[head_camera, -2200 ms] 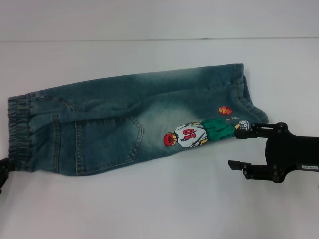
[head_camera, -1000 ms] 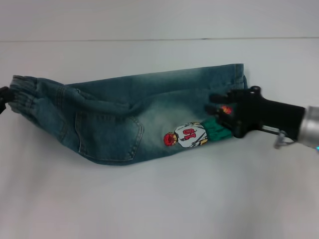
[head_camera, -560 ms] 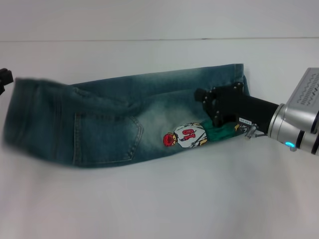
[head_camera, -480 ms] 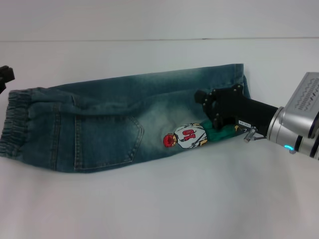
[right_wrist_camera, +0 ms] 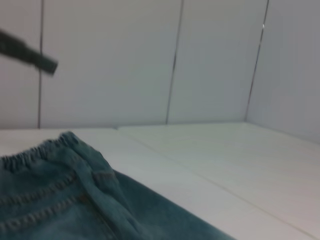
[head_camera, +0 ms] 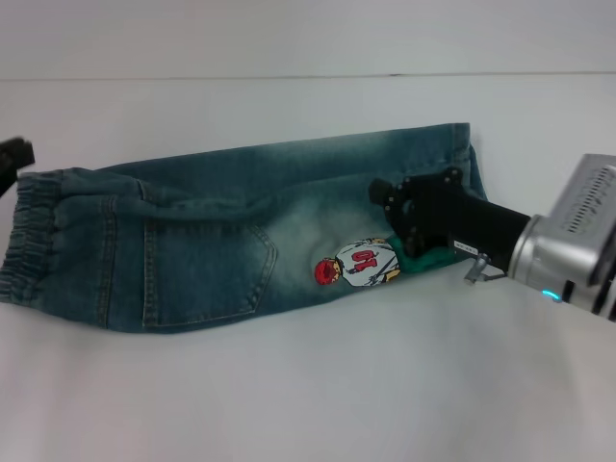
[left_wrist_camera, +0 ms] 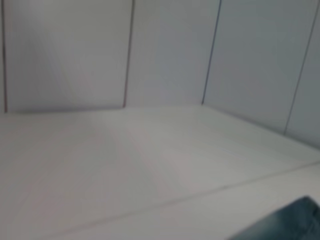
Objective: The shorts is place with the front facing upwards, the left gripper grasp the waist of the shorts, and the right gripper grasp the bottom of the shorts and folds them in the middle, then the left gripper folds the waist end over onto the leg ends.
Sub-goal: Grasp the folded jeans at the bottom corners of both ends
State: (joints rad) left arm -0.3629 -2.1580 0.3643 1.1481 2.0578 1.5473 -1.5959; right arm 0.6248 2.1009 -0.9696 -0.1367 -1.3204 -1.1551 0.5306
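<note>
The blue denim shorts (head_camera: 212,241) lie flat on the white table, folded lengthwise. The elastic waist (head_camera: 29,255) is at the left and the leg ends (head_camera: 464,154) at the right. A basketball-player patch (head_camera: 361,265) faces up. My right gripper (head_camera: 393,207) hovers over the leg part, just above the patch, pointing toward the waist. Only a black tip of my left gripper (head_camera: 13,154) shows at the left edge, above the waist and apart from it, holding nothing. The right wrist view shows the denim (right_wrist_camera: 55,200) and a dark bar (right_wrist_camera: 27,52) that is the left gripper.
The white table (head_camera: 308,395) stretches in front of the shorts, and its far edge meets a white panelled wall (head_camera: 308,38). A corner of denim (left_wrist_camera: 295,220) shows in the left wrist view.
My left gripper lifted the waist, then let it go, and the waist lies flat again. My right gripper moved from beside the leg ends over the shorts and edged slightly left.
</note>
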